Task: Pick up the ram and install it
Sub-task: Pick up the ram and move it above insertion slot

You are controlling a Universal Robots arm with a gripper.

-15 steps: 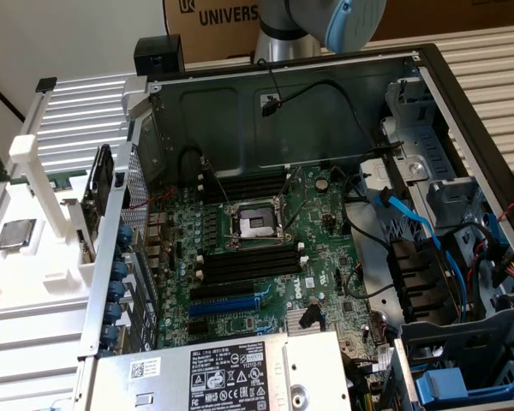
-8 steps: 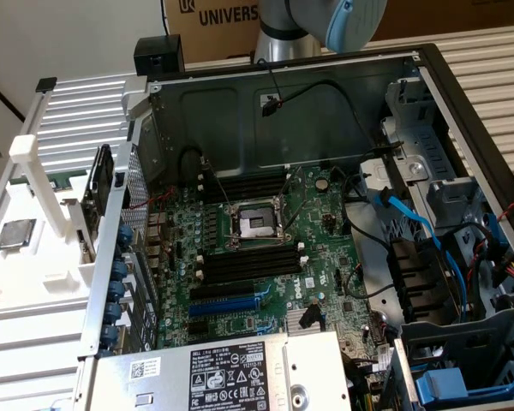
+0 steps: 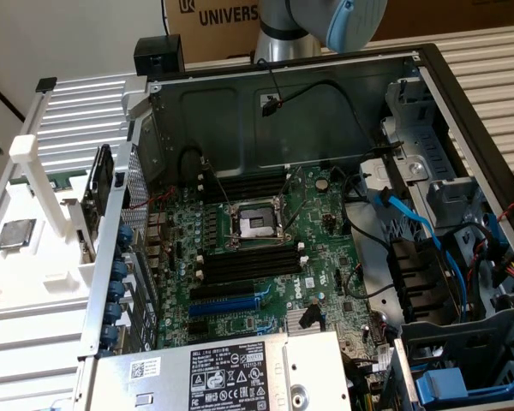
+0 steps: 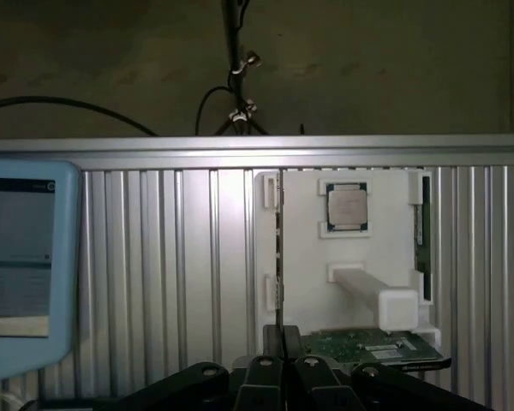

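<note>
Pincer [image 4: 284,360] nearly closed, gripping the ram, hovering near white holder [image 4: 304,248]. Ram [image 4: 423,224] picked, held above holder. Motherboard slots [image 3: 248,261] empty; installing left.

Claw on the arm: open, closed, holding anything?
Black claw: closed, ram held.

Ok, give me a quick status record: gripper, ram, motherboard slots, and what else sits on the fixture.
gripper: shut, holding nothing, apart from the ram
ram: held in the gripper above the white fixture
ram slots: black, all empty
processor chip: lying flat in its fixture pocket
progress: ram picked up, not yet installed
</note>
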